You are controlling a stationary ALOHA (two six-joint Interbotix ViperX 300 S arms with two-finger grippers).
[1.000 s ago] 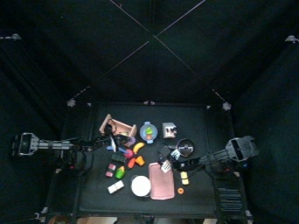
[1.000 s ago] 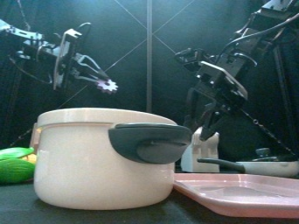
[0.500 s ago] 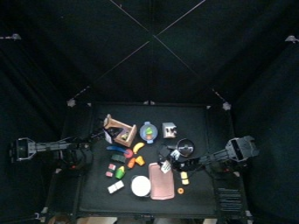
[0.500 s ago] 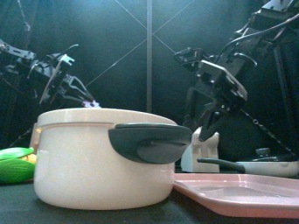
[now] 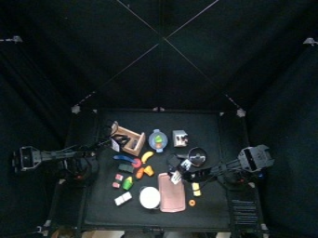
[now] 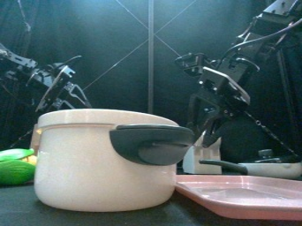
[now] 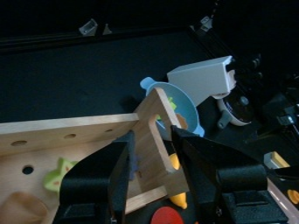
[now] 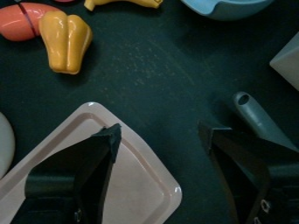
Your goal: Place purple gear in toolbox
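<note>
The toolbox, a tan wooden box with raised walls, stands at the table's back left. It fills the left wrist view, where the toolbox wall has round holes and a yellow-green piece lies inside. I can make out the purple gear in the toolbox, by the left finger in the left wrist view. My left gripper stands open at the box, with the box's end wall showing between its jaws in the left wrist view. It is over the box's left part in the top view and raised at the left in the front view. My right gripper hangs open over the pink board.
A blue bowl and a small grey box sit right of the toolbox. Small coloured pieces lie mid-table. A white pot and the pink board stand at the front. A black pan handle lies near the right gripper.
My left gripper opened and let the gear go; it dropped into the box. The left arm drew back to the left and lower. The right arm stayed put.
</note>
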